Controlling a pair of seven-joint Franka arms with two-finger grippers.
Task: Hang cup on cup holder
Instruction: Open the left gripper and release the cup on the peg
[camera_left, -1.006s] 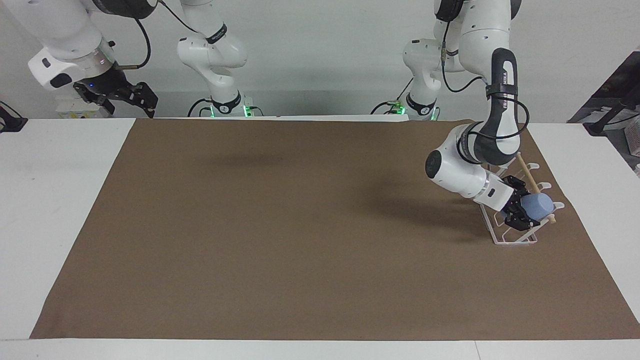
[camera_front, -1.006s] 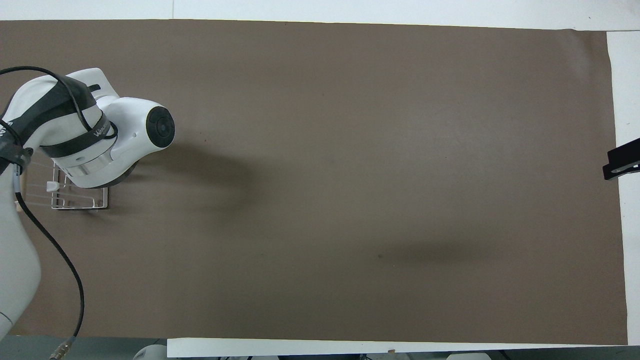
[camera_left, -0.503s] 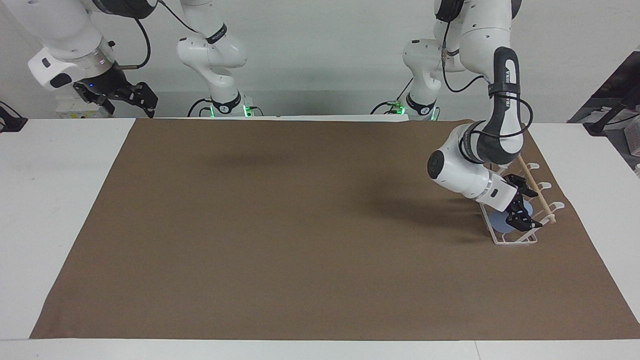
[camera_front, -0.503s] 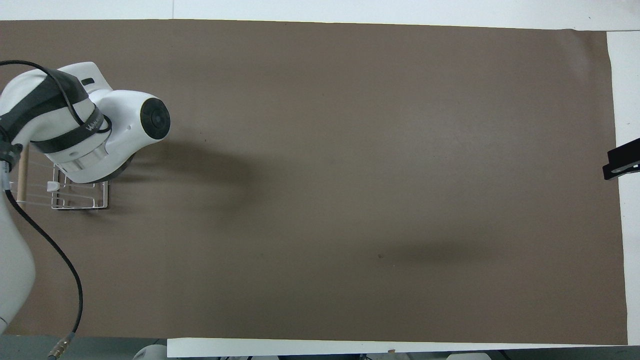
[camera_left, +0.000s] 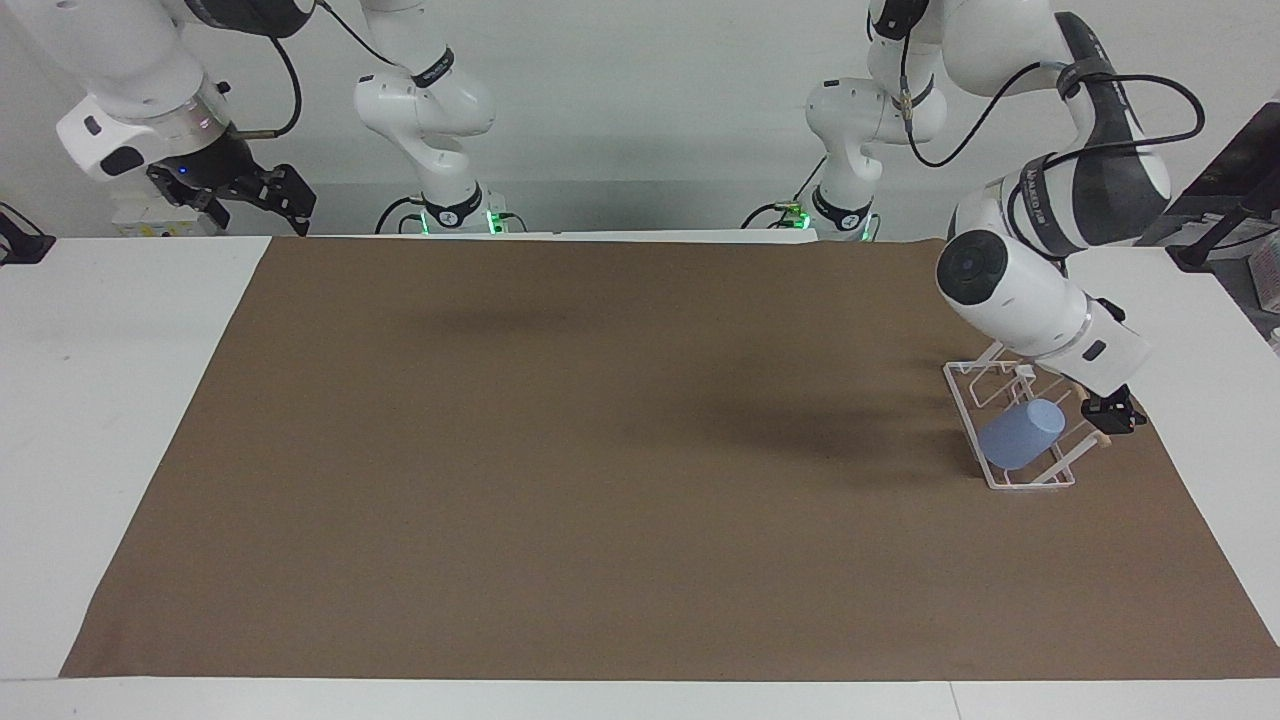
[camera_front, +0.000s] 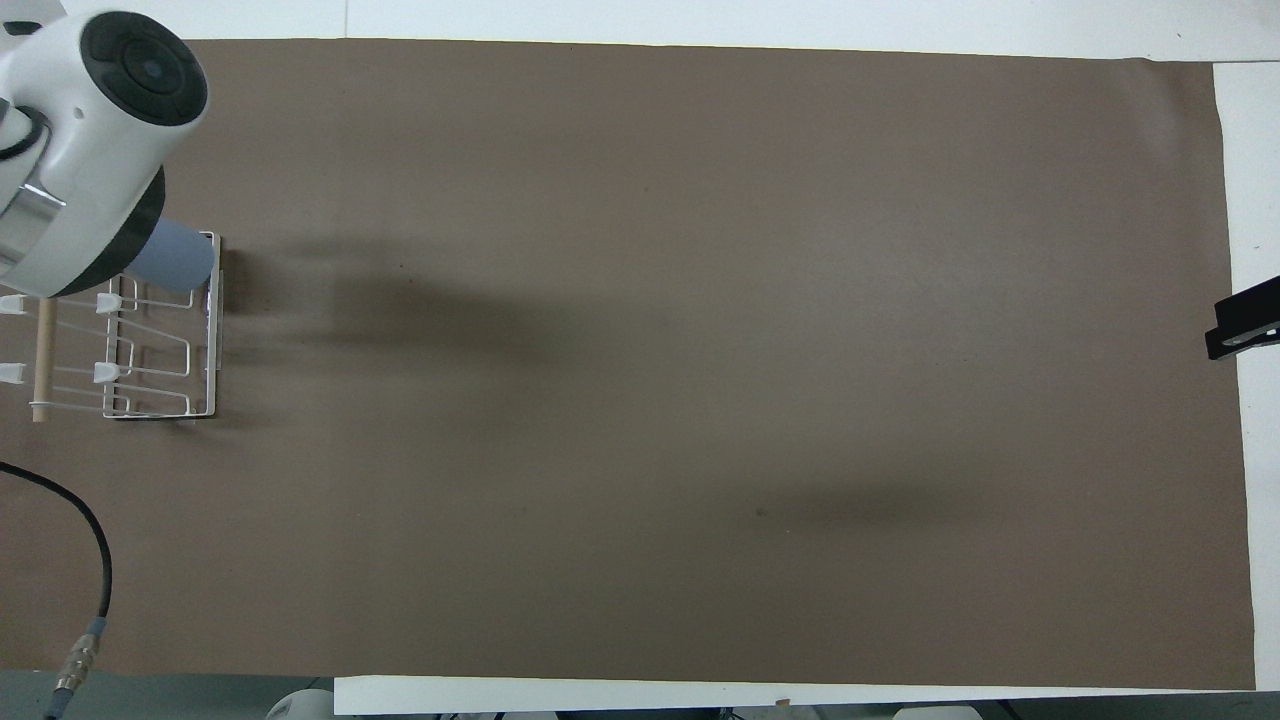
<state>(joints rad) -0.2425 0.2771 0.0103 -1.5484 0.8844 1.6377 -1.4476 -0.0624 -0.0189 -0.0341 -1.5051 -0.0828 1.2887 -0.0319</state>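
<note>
We are seeing the small light-blue plastic cup (camera_left: 1020, 434) sitting tilted on a prong of the white wire cup holder (camera_left: 968, 394) at the left arm's end of the brown mat (camera_left: 600, 480). Our left gripper (camera_left: 1112, 414) is up clear of the holder's wooden dowel (camera_front: 42, 345), mostly hidden, so we cannot tell its fingers; overhead, it is out of the picture. Our right gripper (camera_left: 262, 190) is waiting raised, fingers spread.

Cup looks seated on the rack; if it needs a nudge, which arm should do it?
Left, probably. Its claw is up clear of the cup on the cup holder. The right claw waits up at the right arm's end of the table.
</note>
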